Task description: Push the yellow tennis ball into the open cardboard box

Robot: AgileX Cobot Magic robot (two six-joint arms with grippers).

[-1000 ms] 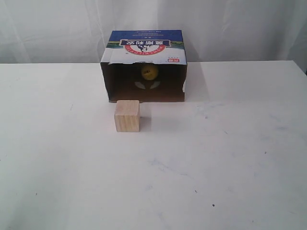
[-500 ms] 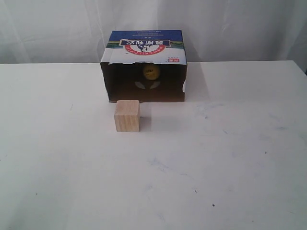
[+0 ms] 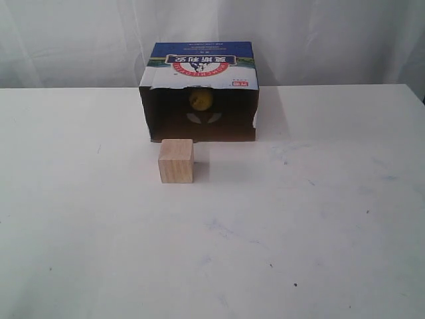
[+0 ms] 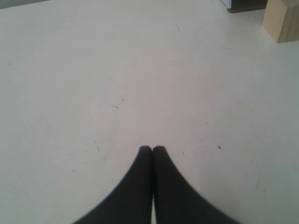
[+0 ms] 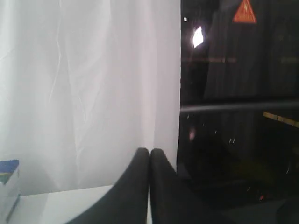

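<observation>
The yellow tennis ball lies inside the open cardboard box, deep in its dark interior near the back wall. The box stands at the far middle of the white table, its blue printed panel on top and its opening facing the camera. Neither arm shows in the exterior view. My left gripper is shut with nothing in it, low over bare table, with the box's corner far off. My right gripper is shut and empty, pointing at the white curtain; an edge of the box shows at the side.
A pale wooden cube sits just in front of the box's left front corner, and it also shows as the cube in the left wrist view. The white table spreads wide. A white curtain hangs behind.
The ball has shifted slightly to the left and deeper inside the box. The box and cube have not moved.
</observation>
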